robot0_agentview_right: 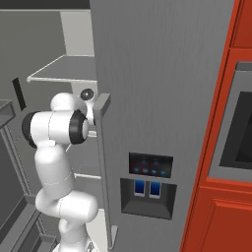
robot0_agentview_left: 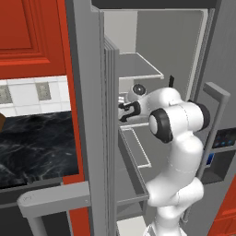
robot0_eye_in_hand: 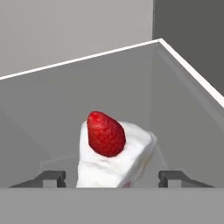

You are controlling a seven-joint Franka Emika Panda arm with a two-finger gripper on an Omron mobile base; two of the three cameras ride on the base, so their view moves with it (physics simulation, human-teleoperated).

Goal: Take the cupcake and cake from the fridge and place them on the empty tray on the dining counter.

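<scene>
The cake [robot0_eye_in_hand: 114, 155], a white wedge with a red strawberry on top, stands on a grey shelf [robot0_eye_in_hand: 183, 113] inside the fridge [robot0_agentview_left: 92, 115]. My gripper [robot0_eye_in_hand: 112, 179] is open around it: one fingertip [robot0_eye_in_hand: 50, 177] is on its left and the other on its right, each with a small gap to the cake. From the left base view, the arm reaches past the open door's edge, with the hand [robot0_agentview_left: 125, 110] at mid-shelf height. The cupcake, the empty tray and the dining counter are out of view.
The fridge's other door [robot0_agentview_right: 162, 98] with its dispenser panel [robot0_agentview_right: 150, 189] and bar handle [robot0_agentview_right: 101, 162] stands close on the arm's right. An upper shelf [robot0_agentview_left: 138, 69] hangs above the hand. A black marble wall counter [robot0_agentview_left: 32, 147] and red cabinets [robot0_agentview_left: 27, 32] lie left.
</scene>
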